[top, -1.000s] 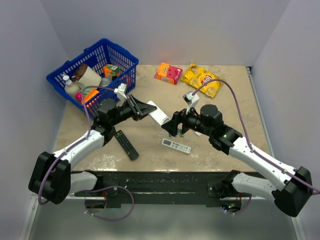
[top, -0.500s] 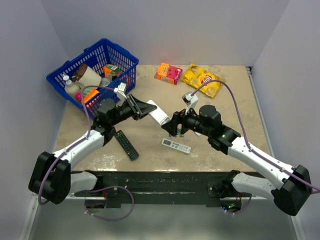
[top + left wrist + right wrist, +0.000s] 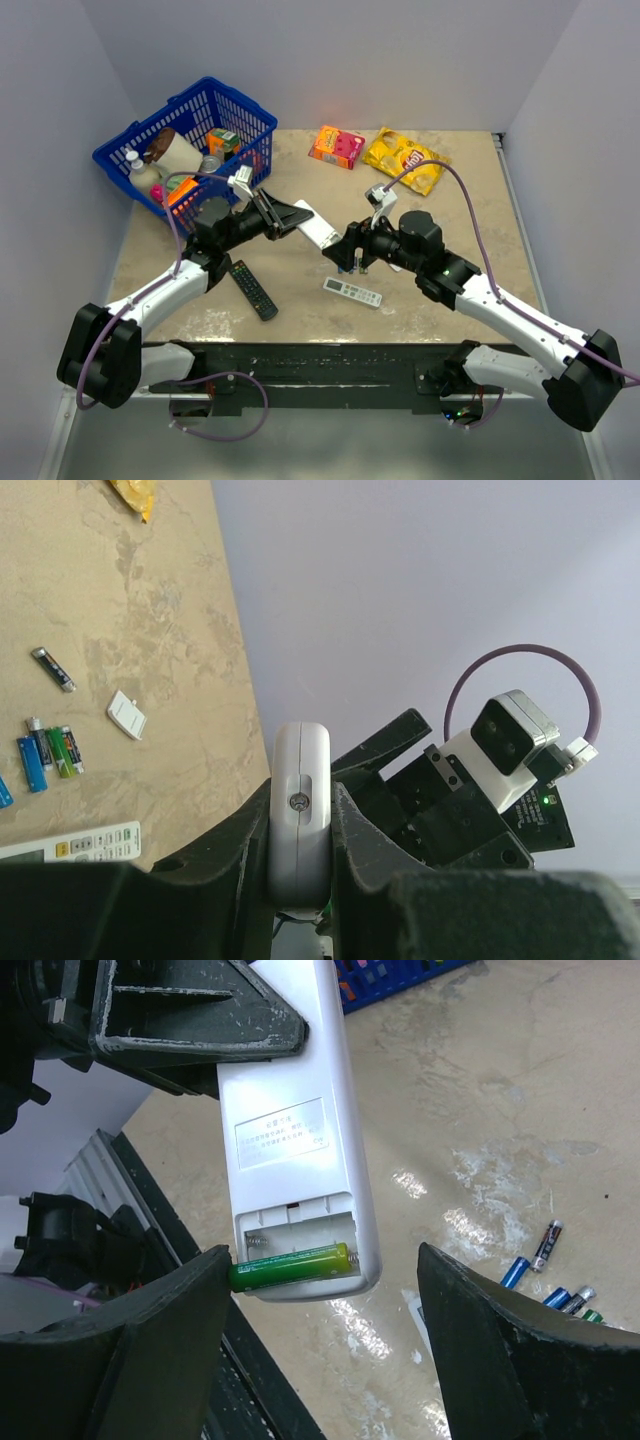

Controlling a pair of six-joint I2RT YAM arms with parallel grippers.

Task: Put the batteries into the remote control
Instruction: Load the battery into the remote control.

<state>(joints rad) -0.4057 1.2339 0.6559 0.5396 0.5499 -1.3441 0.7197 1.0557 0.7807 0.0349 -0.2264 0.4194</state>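
Right wrist view puts the smooth white plastic remote control (image 3: 295, 1140) between the wide-spread jaws of my right gripper (image 3: 323, 1305), with a slim green battery (image 3: 290, 1265) lying across its open compartment. The left wrist view shows my left gripper (image 3: 300, 825) clamped on the remote's edges, raised over the marbled table (image 3: 150, 630) where loose batteries (image 3: 45, 755) lie.

Top camera sits high over the near edge, looking down and forward across the whole table (image 3: 300, 300). Left wrist view, rolled sideways, hugs the remote control's (image 3: 300, 810) edge. Right wrist camera looks down on that remote's open back (very close), and both wrist views catch the loose batteries (image 3: 64, 752) beyond.
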